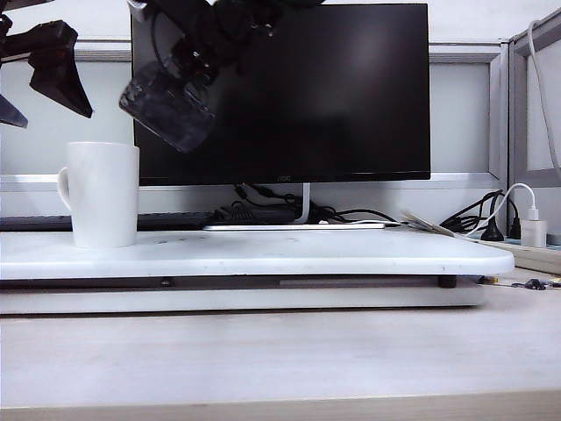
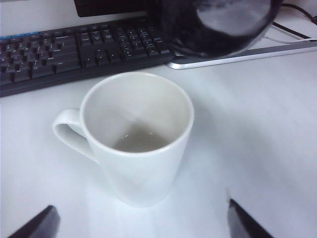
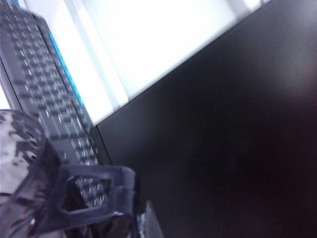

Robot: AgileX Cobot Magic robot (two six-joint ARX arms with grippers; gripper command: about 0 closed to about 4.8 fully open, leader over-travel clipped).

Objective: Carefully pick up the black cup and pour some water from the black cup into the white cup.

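Note:
The white cup (image 1: 103,193) stands upright at the left of the white board (image 1: 351,254), its handle facing left. Above it and slightly to the right hangs the black cup (image 1: 168,105), tilted with its mouth toward the white cup. My right gripper (image 1: 188,61) is shut on it at the handle (image 3: 94,191). In the left wrist view the white cup (image 2: 138,144) shows a greyish, wet-looking bottom, and the black cup (image 2: 218,25) hovers beyond its rim. No stream of water shows. My left gripper (image 1: 53,70) hangs open at the upper left, fingertips (image 2: 34,225) wide apart and empty.
A black monitor (image 1: 333,96) stands behind the board with a keyboard (image 2: 74,49) in front of it. Cables and a white charger (image 1: 533,230) lie at the right. A partition wall closes the back.

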